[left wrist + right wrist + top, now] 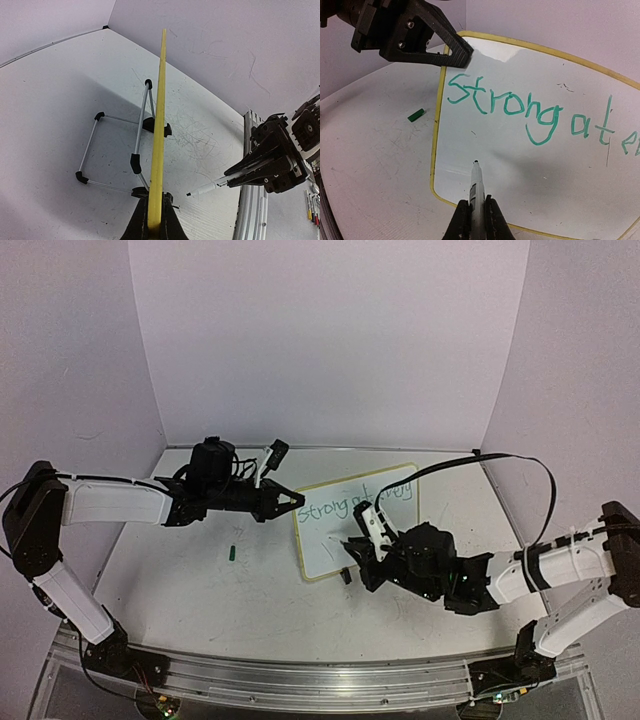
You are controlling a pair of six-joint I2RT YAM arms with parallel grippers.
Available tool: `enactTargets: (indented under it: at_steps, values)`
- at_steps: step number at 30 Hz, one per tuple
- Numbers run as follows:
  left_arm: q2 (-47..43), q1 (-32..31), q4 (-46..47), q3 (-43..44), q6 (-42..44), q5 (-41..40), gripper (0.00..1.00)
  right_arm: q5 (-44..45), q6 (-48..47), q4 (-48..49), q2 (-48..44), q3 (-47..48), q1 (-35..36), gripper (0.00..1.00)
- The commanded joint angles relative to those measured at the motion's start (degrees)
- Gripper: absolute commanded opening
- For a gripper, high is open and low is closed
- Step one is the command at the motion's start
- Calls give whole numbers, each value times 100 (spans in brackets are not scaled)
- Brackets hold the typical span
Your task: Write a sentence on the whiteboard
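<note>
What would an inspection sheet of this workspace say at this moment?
Surface: white table, scuffed and scribbled.
Job's things: whiteboard, held at its left edge; sentence, green, begins "Strong at"; marker, tip by the board's lower left.
Clutter: green cap on the table; wire stand behind the whiteboard; spare markers past the rail.
Grippers: left end effector shut on the whiteboard's edge; right end effector shut on the marker.
Cables: black cable arching over the right arm.
Surroundings: white walls; metal rail at the near edge.
</note>
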Motion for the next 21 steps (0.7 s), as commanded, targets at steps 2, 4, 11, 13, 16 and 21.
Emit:
enactTargets:
  at_steps: [2, 4, 11, 13, 16, 21]
  values:
    - [-226, 22, 82, 197, 194, -246, 0, 166, -129, 138, 377, 536, 154, 0]
    - [-221, 22, 82, 203, 191, -240, 0, 316, -155, 150, 512, 652, 249, 0]
    - [-204, 14, 80, 204, 182, -229, 0, 615, -377, 87, 841, 886, 458, 0]
    - [-204, 13, 80, 205, 182, -229, 0, 725, -362, 55, 891, 907, 490, 0]
    - [-192, 13, 77, 203, 174, -229, 0, 958, -310, -14, 961, 972, 495, 0]
    - [-168, 13, 77, 213, 165, -211, 0, 1122, -303, -68, 1008, 1069, 492, 0]
